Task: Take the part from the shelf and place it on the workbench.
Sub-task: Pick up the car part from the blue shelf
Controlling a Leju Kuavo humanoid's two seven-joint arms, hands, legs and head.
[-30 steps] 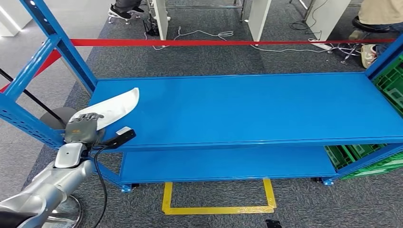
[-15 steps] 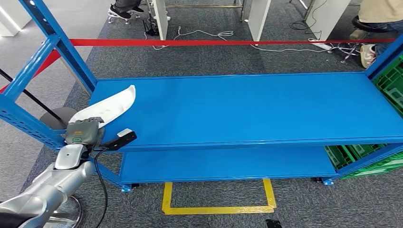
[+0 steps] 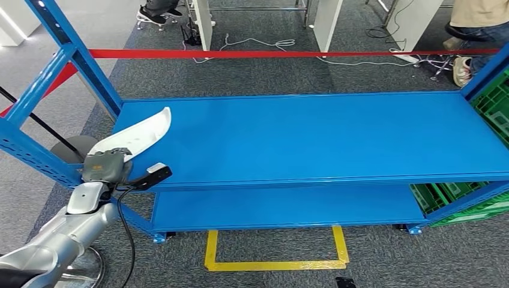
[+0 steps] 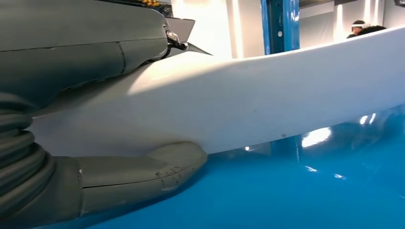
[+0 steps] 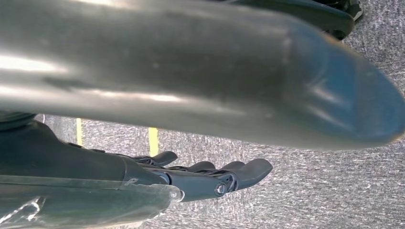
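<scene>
— Since a second back? Barely shifted: part (image 3: 139, 135) tipped up a touch and drawn slightly toward the shelf's (image 3: 312, 141) left end, then steady.

— Head view?

— Left robot hand (image 3: 105, 165) at the shelf's front left corner, clamped on the near end of the white curved part. Far end angled up and away over the blue deck; whether any of it touches the deck, cannot tell.

— Left wrist view?

— Thumb (image 4: 138, 174) under the part (image 4: 248, 109), fingers over the top, pinched between. Blue shelf (image 4: 310, 195) close beneath, glossy.

— Right wrist view?

— Right robot hand (image 5: 210, 179) hanging over carpet, fingers loosely apart, holding nothing.

— Step in hand?

— Probably lifting clear of the shelf. Workbench nowhere visible, so likely a turn to come.

— Doing it well?

— Best raised straight up first, grip kept firm at the narrow end. Long free end likely to swing, so worth watching the blue upright (image 3: 75, 57) close by on the left when pulling back.
</scene>
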